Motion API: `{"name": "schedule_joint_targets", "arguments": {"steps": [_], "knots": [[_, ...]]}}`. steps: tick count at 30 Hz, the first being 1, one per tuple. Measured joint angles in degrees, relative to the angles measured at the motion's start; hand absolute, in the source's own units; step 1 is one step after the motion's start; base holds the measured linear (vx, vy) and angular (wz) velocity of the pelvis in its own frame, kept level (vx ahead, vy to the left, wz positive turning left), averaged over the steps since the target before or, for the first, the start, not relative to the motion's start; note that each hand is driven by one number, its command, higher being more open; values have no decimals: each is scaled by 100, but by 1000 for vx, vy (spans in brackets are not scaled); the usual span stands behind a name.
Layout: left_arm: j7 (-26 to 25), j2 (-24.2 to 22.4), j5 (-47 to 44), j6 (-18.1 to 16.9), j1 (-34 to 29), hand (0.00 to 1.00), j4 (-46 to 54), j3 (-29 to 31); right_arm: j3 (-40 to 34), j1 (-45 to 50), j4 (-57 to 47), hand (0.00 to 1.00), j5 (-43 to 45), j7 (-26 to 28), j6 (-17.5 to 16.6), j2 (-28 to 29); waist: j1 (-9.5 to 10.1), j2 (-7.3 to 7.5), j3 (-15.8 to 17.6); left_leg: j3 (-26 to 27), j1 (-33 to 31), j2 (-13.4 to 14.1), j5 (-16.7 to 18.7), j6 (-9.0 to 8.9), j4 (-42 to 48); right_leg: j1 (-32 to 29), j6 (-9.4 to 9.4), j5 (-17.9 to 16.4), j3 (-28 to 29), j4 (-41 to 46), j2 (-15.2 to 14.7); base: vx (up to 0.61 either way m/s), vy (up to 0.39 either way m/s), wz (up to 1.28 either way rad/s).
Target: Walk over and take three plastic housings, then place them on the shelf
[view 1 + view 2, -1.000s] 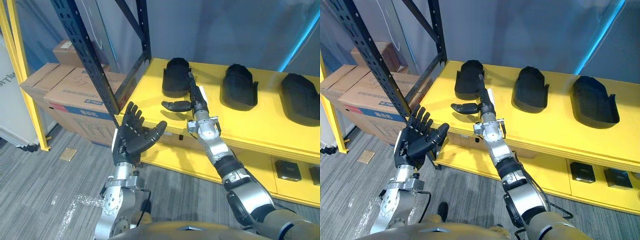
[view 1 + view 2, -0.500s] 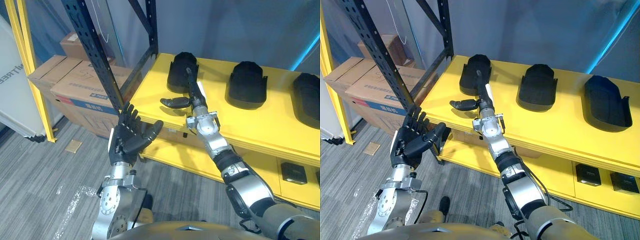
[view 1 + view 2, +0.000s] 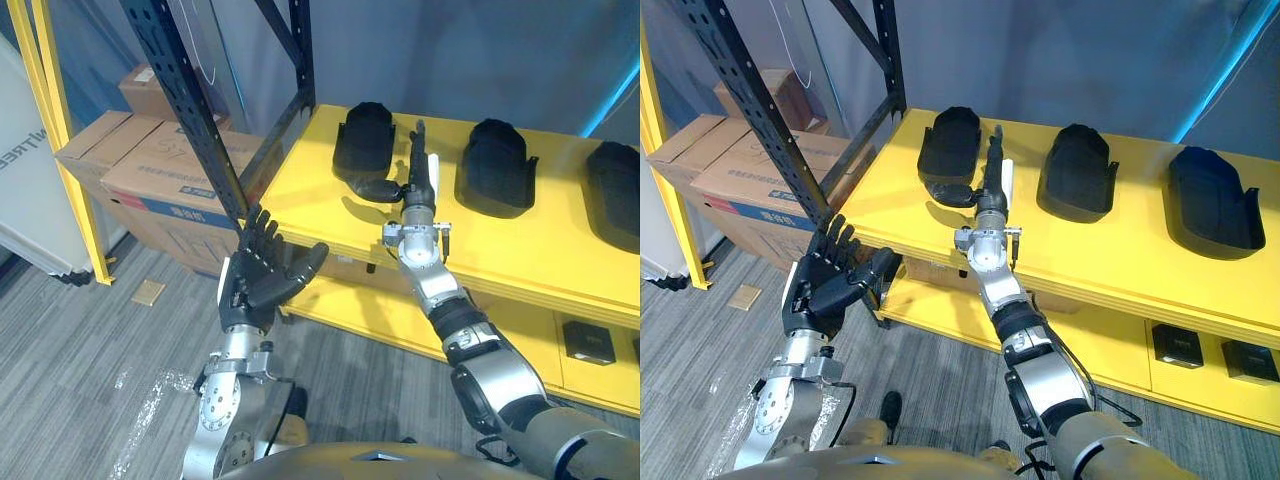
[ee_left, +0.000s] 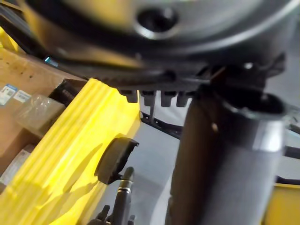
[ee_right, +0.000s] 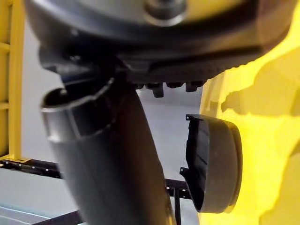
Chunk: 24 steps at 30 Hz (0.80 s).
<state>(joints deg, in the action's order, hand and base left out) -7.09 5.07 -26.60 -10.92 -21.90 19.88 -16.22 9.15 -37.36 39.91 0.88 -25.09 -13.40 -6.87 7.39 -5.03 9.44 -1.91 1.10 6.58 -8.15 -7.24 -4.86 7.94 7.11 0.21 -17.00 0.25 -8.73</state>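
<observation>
Nearest, just off the front edge of the yellow shelf (image 3: 520, 240), the left hand (image 3: 262, 275) hangs palm inward, fingers spread, holding nothing. Over the shelf the right hand (image 3: 413, 188) reaches flat, fingers straight and together. Its thumb points at the front of the leftmost housing (image 3: 362, 140); I can't tell if it touches. So flat a hand, I reckon, could shove that housing back rather than catch it. Three housings sit in a row on the shelf: that one, the middle housing (image 3: 496, 165) and the right housing (image 3: 615, 195). Three cardboard boxes (image 3: 130, 170) sit left of it.
</observation>
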Motion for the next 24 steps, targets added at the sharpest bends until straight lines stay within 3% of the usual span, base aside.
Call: {"name": "schedule_joint_targets", "arguments": {"steps": [10, 24], "knots": [[0, 164, 0, 15, 14, 100, -263, -151, -174, -201, -5, 100, 300, 1286, 183, -349, 26, -85, 146, 12, -63, 8, -42, 52, 6, -76, 20, -1, 50, 76, 0, 0, 0, 0], [23, 168, 3, 15, 110, 100, -263, -157, -161, -229, 316, 100, 510, 1744, 189, -466, 24, -157, 230, -26, -45, 6, -42, 52, 6, -300, 29, -361, 36, 707, -88, -5, -8, 2]]}}
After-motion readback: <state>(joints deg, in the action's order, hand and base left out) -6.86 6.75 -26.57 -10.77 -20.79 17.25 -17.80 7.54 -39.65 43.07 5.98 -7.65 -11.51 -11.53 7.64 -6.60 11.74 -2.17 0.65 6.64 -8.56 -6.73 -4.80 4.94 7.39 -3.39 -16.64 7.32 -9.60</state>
